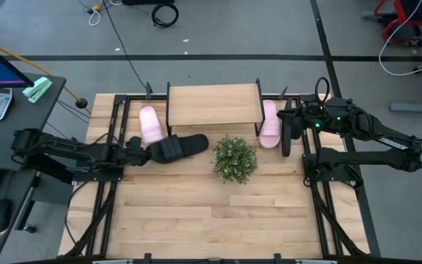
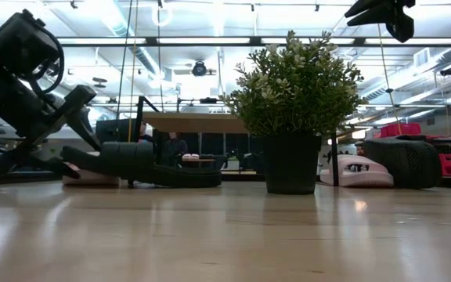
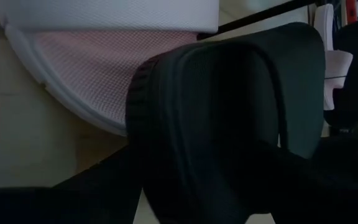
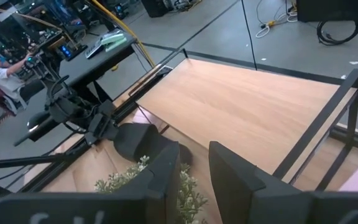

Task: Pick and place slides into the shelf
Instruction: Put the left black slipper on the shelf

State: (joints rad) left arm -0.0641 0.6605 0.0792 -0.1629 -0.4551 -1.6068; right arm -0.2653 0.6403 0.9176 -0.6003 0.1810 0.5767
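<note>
My left gripper is part open around a black slide that lies in front of the shelf, its length running left to right. One pink slide lies just left of the shelf. The other pink slide lies on the shelf's right, and the second black slide stands beside it on its edge. My right gripper hangs open and empty high above that right-hand pair. Its wrist view looks across the shelf top. My left gripper grips the black slide at its left end, just behind the broad strap. It comes in at a slant from the table's left, along the slide's length. The slide stays low, its left end tilted up; whether it is off the table cannot be told. The strap hides the fingers in the wrist view.
A small potted plant stands on the table just in front of the shelf's right half, close to the held slide's free end. Black frame rails run along both table sides. Bare tabletop stretches toward the near edge. A desk with a keyboard sits beyond the left edge.
</note>
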